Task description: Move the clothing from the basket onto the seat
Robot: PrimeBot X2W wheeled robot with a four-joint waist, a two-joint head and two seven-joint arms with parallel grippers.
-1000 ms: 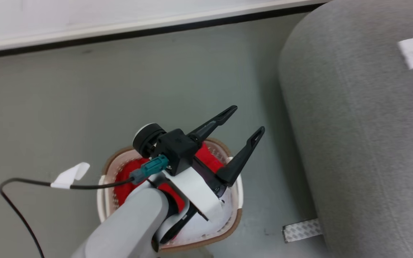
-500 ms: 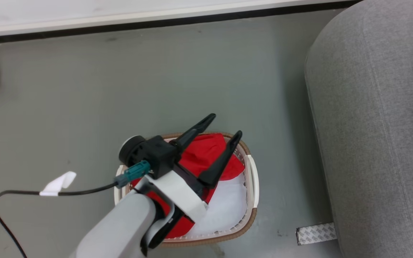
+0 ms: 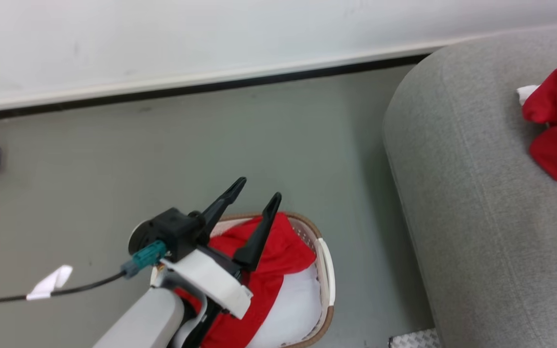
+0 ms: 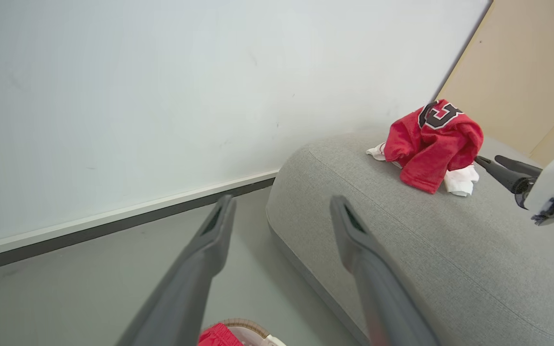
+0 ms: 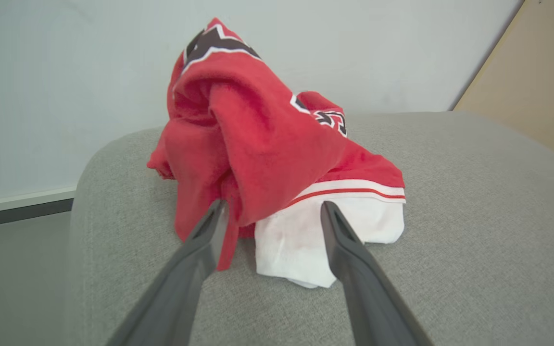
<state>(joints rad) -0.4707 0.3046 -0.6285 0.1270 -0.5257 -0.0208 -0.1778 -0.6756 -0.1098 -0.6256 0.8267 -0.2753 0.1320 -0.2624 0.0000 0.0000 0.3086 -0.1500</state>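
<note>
My left fingers [image 3: 259, 189] are spread wide and hold nothing. They hang above the basket [image 3: 327, 270], which stands on the grey floor [image 3: 114, 169] just beside the seat [image 3: 476, 217]. Red shorts [image 3: 269, 261] lie bunched in the basket, reaching its far rim, with something white next to them that I cannot make out. In my left wrist view the fingers [image 4: 282, 202] point out over the floor toward the rounded end of the seat [image 4: 402, 250] and the pale wall [image 4: 137, 96] behind it.

The red jersey [image 5: 258, 144] lies crumpled on top of the seat [image 5: 474, 216], with its white hem towards me and its black-and-white lettering uppermost. My right fingers [image 5: 273, 205] are also spread, with their tips at the near edge of the jersey. I cannot tell whether they touch the cloth, but they are not pinching it.
</note>
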